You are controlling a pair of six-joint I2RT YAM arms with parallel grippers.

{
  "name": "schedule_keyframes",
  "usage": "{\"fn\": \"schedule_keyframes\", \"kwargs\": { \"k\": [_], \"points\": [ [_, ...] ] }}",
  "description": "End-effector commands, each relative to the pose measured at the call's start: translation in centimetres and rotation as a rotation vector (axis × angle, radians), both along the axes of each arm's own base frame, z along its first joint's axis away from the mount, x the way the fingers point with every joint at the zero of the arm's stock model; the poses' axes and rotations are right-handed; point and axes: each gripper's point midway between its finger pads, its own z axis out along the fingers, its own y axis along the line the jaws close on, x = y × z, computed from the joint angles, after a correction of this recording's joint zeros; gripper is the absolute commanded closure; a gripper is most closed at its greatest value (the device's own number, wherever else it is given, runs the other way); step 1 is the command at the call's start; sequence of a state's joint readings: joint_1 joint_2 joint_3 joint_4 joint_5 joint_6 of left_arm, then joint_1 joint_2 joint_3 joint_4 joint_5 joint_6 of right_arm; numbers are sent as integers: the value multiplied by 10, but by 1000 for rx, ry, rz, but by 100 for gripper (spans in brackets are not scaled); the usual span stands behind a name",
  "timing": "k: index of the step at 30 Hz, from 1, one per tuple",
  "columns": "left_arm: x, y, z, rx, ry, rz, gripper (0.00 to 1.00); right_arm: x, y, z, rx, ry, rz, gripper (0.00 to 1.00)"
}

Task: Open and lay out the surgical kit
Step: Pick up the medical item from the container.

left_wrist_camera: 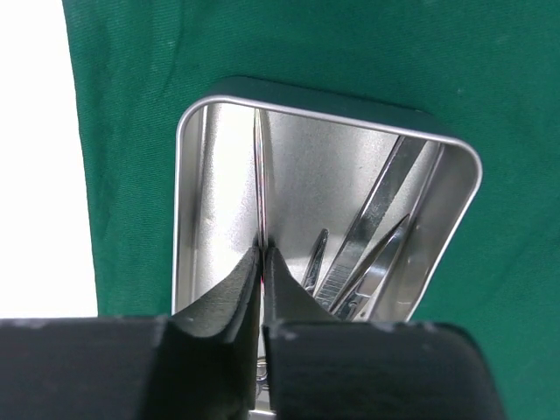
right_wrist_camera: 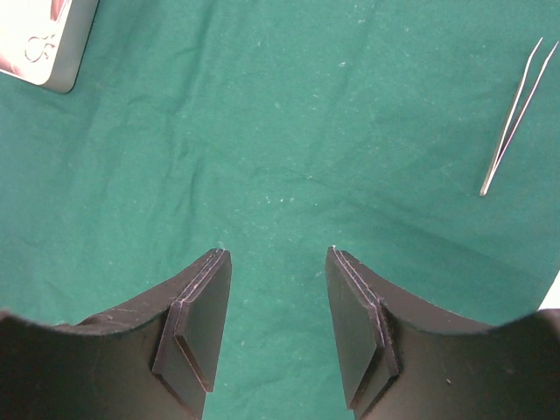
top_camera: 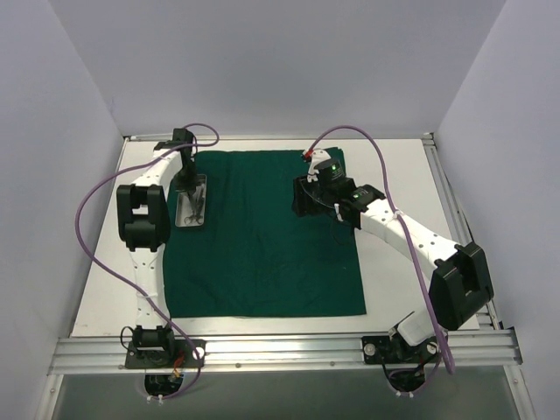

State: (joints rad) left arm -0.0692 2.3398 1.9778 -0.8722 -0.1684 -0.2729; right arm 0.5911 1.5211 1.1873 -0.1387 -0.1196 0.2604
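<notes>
Two hands: left hand [left_wrist_camera: 262,249] pinches a thin instrument [left_wrist_camera: 259,175] inside the tray [left_wrist_camera: 185,175]; right hand [right_wrist_camera: 276,306] spread above the cloth [top_camera: 262,254].
Tray: far left on the cloth.
Cloth: flat on the bench [top_camera: 101,289].
Tweezers [right_wrist_camera: 514,118]: on the cloth.

**Drape spread flat, tray on its far-left part**

The dark green cloth [top_camera: 262,236] lies open and flat as a large square drape, with only faint creases in it. On its far-left part, near the left edge, sits the small rectangular steel tray [left_wrist_camera: 350,175] — shiny, round-cornered, open side up. Several thin steel instruments [left_wrist_camera: 372,232] lie slanted together along one side of it, ring handles showing among them. One slim instrument [left_wrist_camera: 259,175], seen edge-on, runs along the tray's other side, pinched between the closed fingers of the left gripper [left_wrist_camera: 262,249]. A pair of steel tweezers [right_wrist_camera: 516,114] lies flat on the cloth — well apart from the tray.
</notes>
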Motion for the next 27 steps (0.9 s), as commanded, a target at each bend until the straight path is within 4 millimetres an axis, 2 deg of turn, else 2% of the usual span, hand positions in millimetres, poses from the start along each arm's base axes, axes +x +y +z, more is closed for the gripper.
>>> {"fn": "schedule_keyframes", "kwargs": {
  "k": [1, 3, 4, 6, 7, 8, 9, 10, 12, 13, 15, 16, 18, 19, 21, 24, 25, 27],
  "points": [
    [7, 2, 18, 3, -32, -6, 97, -2, 1, 12, 13, -28, 3, 52],
    [5, 0, 28, -8, -43, -8, 98, -1, 1, 13, 10, -32, 1, 52],
    [5, -2, 42, -20, -68, -7, 98, -1, 0, 13, 7, -30, -2, 52],
    [3, -7, 54, -52, -88, -13, 98, 0, 0, 15, 10, -36, -5, 52],
    [2, -10, 72, -70, -123, -13, 98, 0, 0, 15, 8, -35, -8, 52],
    [-2, -13, 76, -86, -127, -16, 98, 1, -1, 17, 9, -38, -11, 52],
    [-5, -20, 83, -128, -139, -23, 98, 1, 0, 19, 11, -41, -11, 52],
    [-7, -24, 104, -154, -183, -31, 98, 1, 0, 20, 12, -42, -12, 52],
    [-16, -29, 113, -184, -197, -33, 98, 1, 1, 22, 17, -42, -11, 52],
    [-22, -38, 132, -235, -231, -31, 98, 2, 2, 24, 26, -43, -12, 52],
    [-26, -49, 146, -310, -275, -23, 98, 0, 6, 27, 45, -41, 3, 52],
    [-40, -63, 156, -401, -286, -19, 98, 0, 11, 29, 65, -52, 18, 52],
    [-43, -80, 173, -511, -343, -28, 98, -6, 21, 37, 117, -59, 59, 52],
    [-57, -92, 179, -588, -344, -4, 98, -8, 29, 42, 145, -74, 87, 52],
    [-66, -129, 203, -768, -381, -66, 98, -15, 41, 47, 189, -71, 131, 50],
    [-87, -156, 223, -817, -395, -99, 98, -22, 61, 60, 235, -105, 188, 48],
    [-97, -175, 226, -827, -382, -129, 98, -25, 65, 62, 243, -108, 201, 46],
    [-107, -193, 231, -858, -386, -124, 98, -34, 80, 69, 274, -123, 250, 45]
  ]
}}
